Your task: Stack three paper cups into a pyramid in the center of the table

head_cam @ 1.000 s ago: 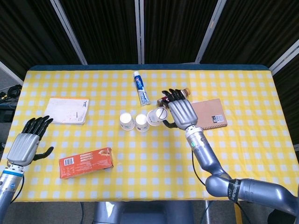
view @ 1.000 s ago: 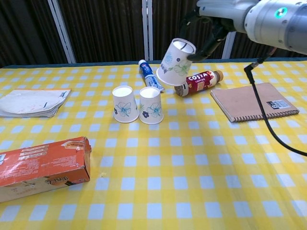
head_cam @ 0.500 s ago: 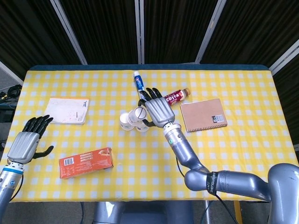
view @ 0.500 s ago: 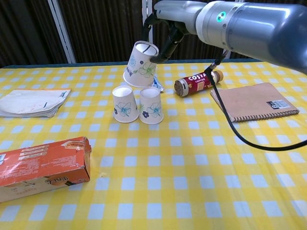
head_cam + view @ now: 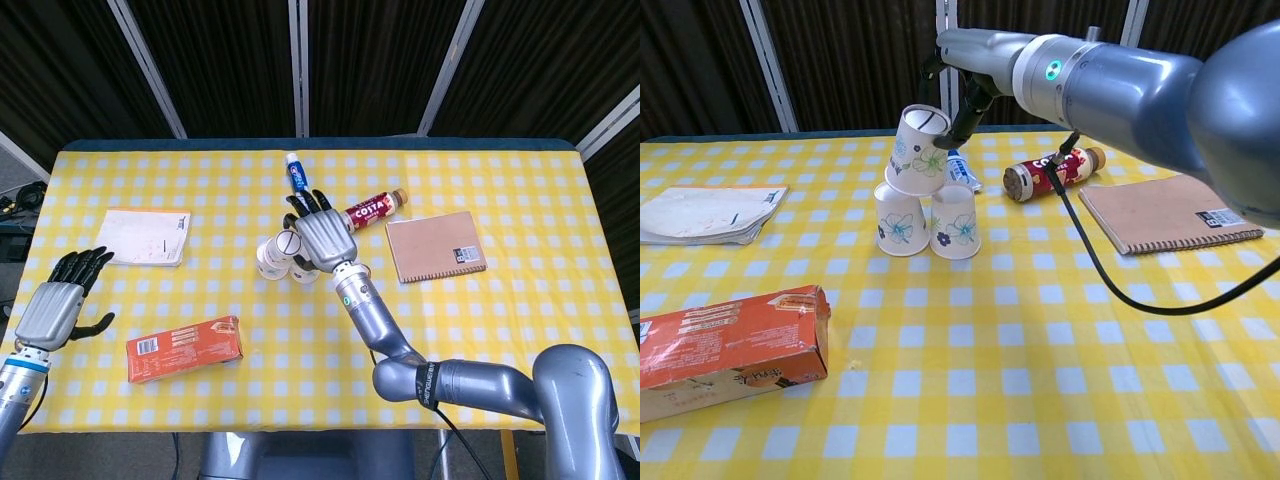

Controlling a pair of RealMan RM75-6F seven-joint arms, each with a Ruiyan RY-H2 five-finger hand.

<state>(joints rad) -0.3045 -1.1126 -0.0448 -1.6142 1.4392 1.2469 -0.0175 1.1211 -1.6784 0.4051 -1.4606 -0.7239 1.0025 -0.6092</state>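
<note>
A dark curtain backs the counter (image 5: 500, 310), spread with a yellow checked cloth. The right hand (image 5: 322, 236) pinches the third cup (image 5: 917, 152) by its rim, holding it tilted just above the two base cups (image 5: 925, 220), which stand upside down side by side near the center. The left hand (image 5: 55, 305) hovers idle at the near left edge, fingers apart, holding nothing. Judging by this, the final placing is in hand: the cup needs leveling and lowering onto both bases before release. The chest view shows the tilt of the cup; the head view hides this behind the hand but alone shows the left hand.
</note>
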